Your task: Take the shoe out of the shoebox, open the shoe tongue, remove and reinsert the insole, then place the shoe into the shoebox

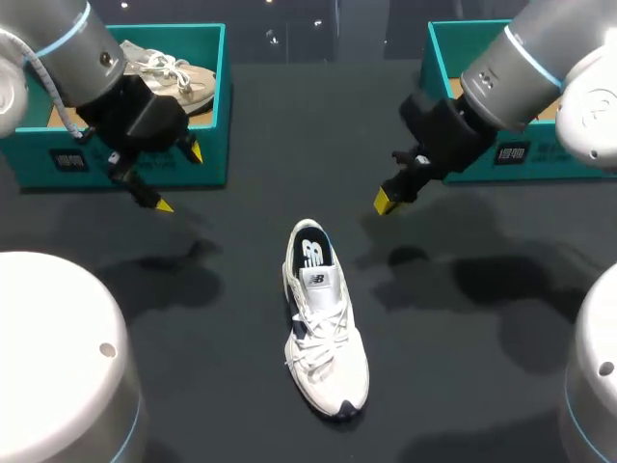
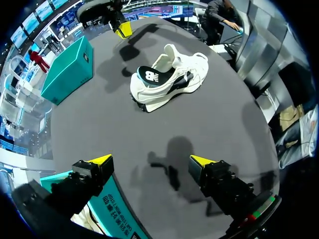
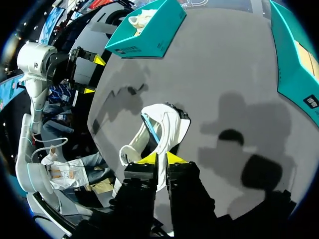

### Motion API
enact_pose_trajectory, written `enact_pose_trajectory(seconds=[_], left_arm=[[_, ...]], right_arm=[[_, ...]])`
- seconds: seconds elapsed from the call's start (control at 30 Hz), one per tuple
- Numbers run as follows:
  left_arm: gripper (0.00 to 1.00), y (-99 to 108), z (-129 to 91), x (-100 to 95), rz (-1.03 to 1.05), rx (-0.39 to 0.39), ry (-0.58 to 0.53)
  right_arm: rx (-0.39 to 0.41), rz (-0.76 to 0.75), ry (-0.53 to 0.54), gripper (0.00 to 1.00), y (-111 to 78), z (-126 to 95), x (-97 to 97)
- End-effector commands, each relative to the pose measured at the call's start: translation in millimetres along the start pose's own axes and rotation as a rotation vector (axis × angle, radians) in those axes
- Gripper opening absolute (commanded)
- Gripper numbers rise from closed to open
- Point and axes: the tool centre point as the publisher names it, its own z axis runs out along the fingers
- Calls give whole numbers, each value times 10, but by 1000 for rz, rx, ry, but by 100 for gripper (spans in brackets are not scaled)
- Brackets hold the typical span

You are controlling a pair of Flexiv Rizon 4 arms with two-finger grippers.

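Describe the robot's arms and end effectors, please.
The left arm and right arm are grey cylinders with light-blue rings and white joints; a braided cable runs along the left. The left end effector and right end effector are black with yellow wedge-shaped tips.

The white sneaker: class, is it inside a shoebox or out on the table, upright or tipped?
Out, upright: the white sneaker stands on its sole on the table, clear of the left shoebox and right shoebox.

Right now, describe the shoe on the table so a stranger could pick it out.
On the dark table, look between the left box and the right box. The shoe lies alone in the middle, toe towards the robot. Unlike the beige shoe in the left box, it is white with dark trim.
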Motion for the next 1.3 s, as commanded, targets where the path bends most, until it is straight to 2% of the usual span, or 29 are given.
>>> enact_pose_trajectory(seconds=[0.03,0.1,0.13,0.53,0.7,0.9,1.23,1.3], left_arm=[[100,1,-74,16,0,-4,5],[100,1,-74,16,0,-4,5],[100,1,-74,16,0,-4,5],[100,1,-74,16,0,-4,5],[100,1,-74,16,0,-4,5],[100,1,-74,16,0,-4,5],[100,1,-74,16,0,-4,5],[100,1,-74,16,0,-4,5]], right_arm=[[81,47,-230,0,16,-164,119],[97,94,-341,0,14,-205,195],[65,96,-378,0,27,-227,270],[65,96,-378,0,27,-227,270],[47,147,-464,0,183,-36,541],[-2,183,-576,0,214,137,810],[-25,250,-712,0,228,392,1052],[-76,306,-762,0,197,404,1113]])
